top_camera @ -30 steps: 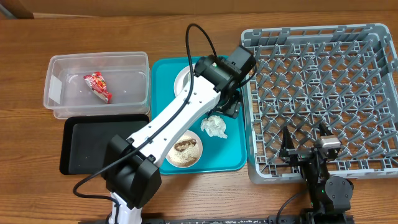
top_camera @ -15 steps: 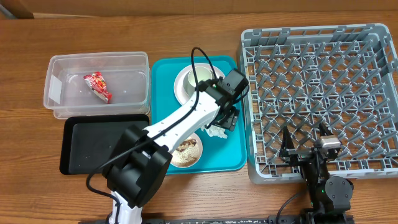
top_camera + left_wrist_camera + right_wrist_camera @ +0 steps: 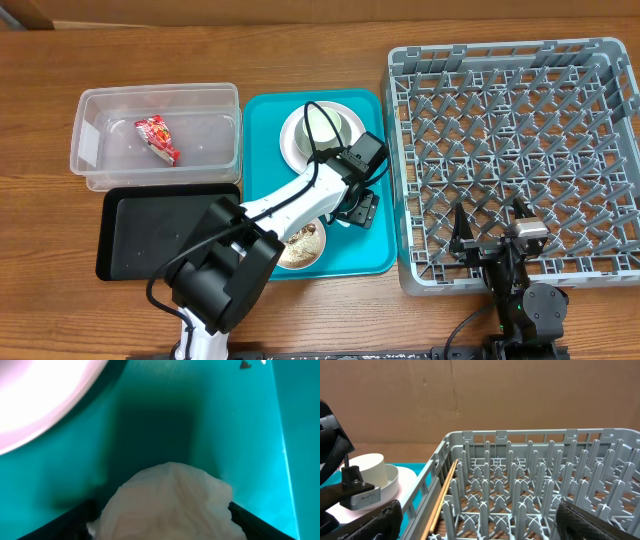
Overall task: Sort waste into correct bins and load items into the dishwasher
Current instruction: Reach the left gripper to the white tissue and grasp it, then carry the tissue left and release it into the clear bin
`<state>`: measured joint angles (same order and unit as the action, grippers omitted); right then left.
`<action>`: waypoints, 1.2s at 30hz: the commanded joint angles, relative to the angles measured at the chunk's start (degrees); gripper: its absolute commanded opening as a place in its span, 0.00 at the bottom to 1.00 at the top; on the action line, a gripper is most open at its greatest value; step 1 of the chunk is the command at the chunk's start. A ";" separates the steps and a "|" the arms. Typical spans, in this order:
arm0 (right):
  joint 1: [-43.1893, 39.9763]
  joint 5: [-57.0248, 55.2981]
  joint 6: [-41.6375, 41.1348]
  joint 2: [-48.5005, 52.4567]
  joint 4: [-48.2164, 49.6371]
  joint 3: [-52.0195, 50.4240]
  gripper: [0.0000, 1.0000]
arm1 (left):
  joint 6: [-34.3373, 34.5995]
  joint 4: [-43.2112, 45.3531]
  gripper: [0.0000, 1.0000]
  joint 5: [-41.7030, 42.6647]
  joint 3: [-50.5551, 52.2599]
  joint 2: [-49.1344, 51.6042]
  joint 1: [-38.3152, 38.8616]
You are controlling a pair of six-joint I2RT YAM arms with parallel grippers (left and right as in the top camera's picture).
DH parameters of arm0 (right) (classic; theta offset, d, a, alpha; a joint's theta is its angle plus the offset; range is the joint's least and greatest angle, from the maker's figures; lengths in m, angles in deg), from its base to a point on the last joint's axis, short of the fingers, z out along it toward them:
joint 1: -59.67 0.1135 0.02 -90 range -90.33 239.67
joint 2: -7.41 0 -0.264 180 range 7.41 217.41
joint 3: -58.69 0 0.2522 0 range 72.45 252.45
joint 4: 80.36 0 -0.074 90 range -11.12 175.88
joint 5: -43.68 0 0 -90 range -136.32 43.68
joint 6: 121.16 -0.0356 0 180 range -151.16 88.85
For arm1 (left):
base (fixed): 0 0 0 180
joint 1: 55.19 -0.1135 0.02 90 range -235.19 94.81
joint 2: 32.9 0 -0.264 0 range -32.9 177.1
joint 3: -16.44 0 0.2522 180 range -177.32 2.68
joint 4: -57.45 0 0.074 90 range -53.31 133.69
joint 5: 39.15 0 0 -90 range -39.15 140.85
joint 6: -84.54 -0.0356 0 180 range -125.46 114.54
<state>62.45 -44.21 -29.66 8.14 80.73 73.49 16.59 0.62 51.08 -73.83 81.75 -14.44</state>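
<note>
A crumpled white tissue [image 3: 170, 495] lies on the teal tray [image 3: 262, 120]. In the left wrist view it sits between the two dark fingers of my left gripper [image 3: 162, 517], which is open around it. From overhead, the left gripper [image 3: 356, 208] covers the tissue. A white plate with a cup [image 3: 318, 135] stands at the tray's back, and a bowl with brown food scraps [image 3: 300, 245] at its front. My right gripper [image 3: 490, 242] is open and empty over the front edge of the grey dish rack [image 3: 520, 150].
A clear plastic bin [image 3: 100, 170] holding a red wrapper [image 3: 157, 138] stands at the left, with a black tray [image 3: 150, 235] in front of it. A wooden chopstick [image 3: 442, 495] lies along the rack's left side.
My left gripper has moved from the tray's back right toward the front and come down over the tissue, which it now hides from overhead. The right arm has not moved.
</note>
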 commanded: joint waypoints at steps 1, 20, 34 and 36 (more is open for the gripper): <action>0.37 -0.07 0.02 -0.57 0.46 -0.59 1.00 | -0.61 0.31 0.79 1.27 0.68 0.85 -0.22; 0.37 -0.07 0.02 -0.57 0.48 -0.59 1.00 | -1.09 -8.74 0.04 -1.44 -10.91 0.46 -1.53; 0.37 -0.07 0.02 -0.57 0.48 -0.59 1.00 | 0.68 -26.62 0.04 -11.06 -33.70 0.17 -19.32; 0.37 -0.07 0.02 -0.57 0.46 -0.59 1.00 | 1.95 -27.30 0.04 -10.71 -33.66 0.20 -23.69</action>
<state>62.45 -44.19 -29.66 8.14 80.71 73.49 16.37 -25.76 41.97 -106.39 81.77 -33.25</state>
